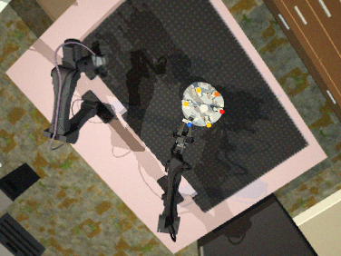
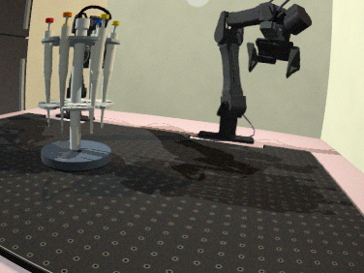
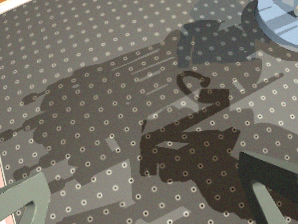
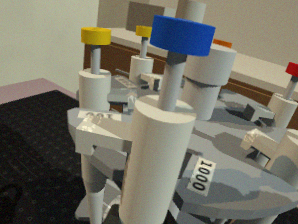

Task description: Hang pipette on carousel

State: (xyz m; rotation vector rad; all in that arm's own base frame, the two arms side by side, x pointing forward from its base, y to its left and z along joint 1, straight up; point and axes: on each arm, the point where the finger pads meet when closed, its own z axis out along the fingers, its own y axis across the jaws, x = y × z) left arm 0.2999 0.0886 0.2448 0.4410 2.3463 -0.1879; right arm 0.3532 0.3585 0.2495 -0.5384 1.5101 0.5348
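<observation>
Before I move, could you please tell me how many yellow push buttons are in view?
3: one yellow button between the red button and blue button; two more between the blue button and orange button.

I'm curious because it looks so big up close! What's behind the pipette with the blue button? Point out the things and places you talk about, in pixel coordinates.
Behind the blue-button pipette [image 4: 157,160] [image 1: 189,124] you can see the carousel's grey head [image 4: 240,172] [image 1: 199,119] and its white centre post [image 4: 202,100]. The pipette's body covers part of the head, so that bit can't be seen.
</observation>
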